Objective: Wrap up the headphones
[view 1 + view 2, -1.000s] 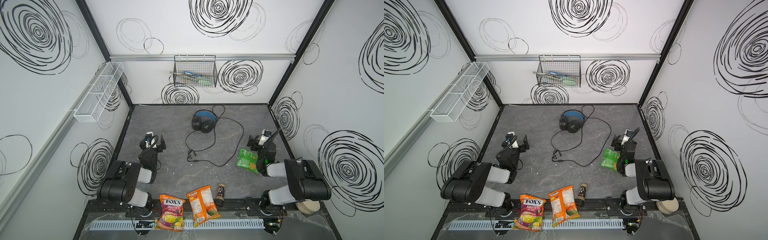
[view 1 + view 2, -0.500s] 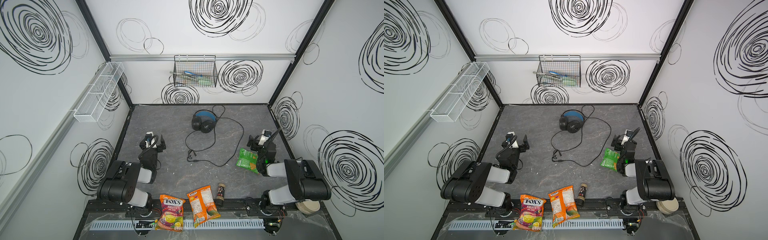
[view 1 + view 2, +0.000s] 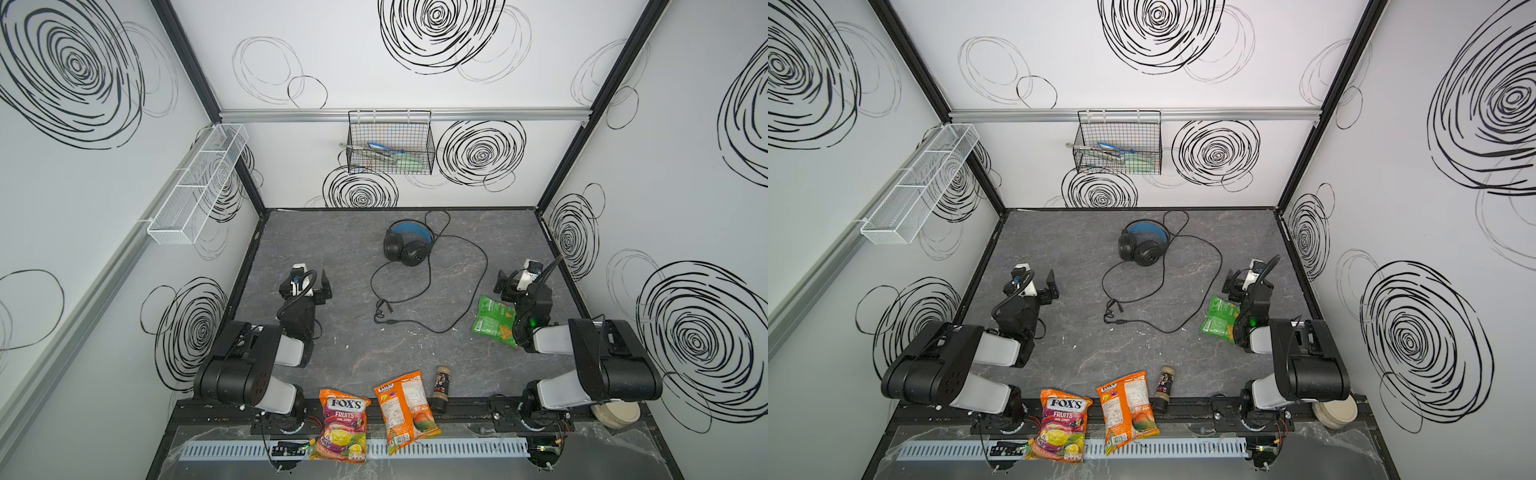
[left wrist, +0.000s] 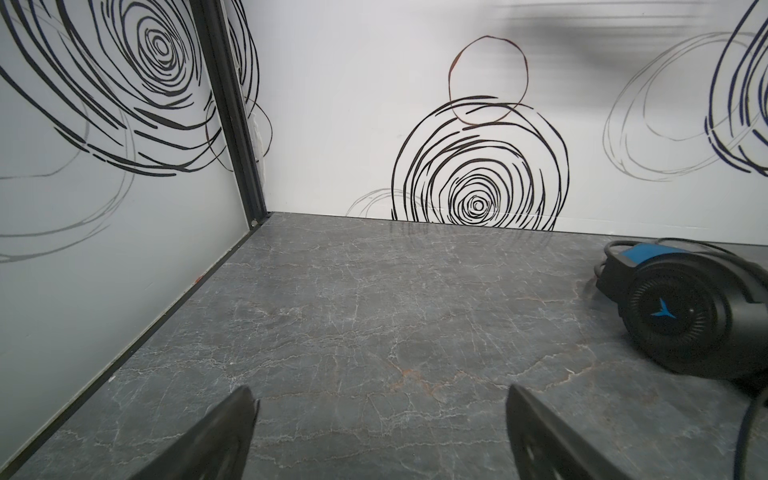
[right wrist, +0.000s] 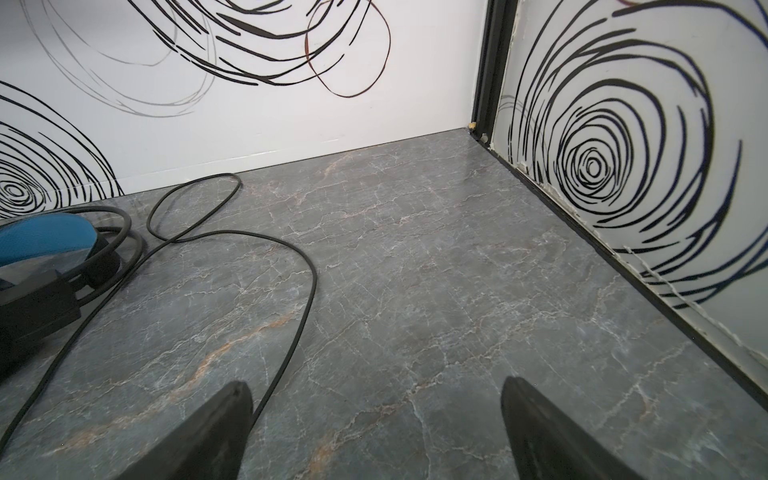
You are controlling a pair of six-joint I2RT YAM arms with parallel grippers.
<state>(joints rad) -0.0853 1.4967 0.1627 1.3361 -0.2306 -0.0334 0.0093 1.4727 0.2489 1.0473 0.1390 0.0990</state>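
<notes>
Either side of the headphones [image 3: 408, 246], left gripper [image 4: 379, 390] and right gripper [image 5: 375, 382] sit spread, empty; wrapping looks unstarted, so next: pinch the loose cable [image 5: 315, 284].

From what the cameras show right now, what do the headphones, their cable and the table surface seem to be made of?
The headphones: probably matte black plastic cups, ridged around a blue logo, with a blue, fabric-like inner band. The cable: thin, black, likely rubber-coated, since it lies in loose curves. The table: grey, marble-patterned, slightly glossy; stone or laminate, I cannot tell.
</notes>
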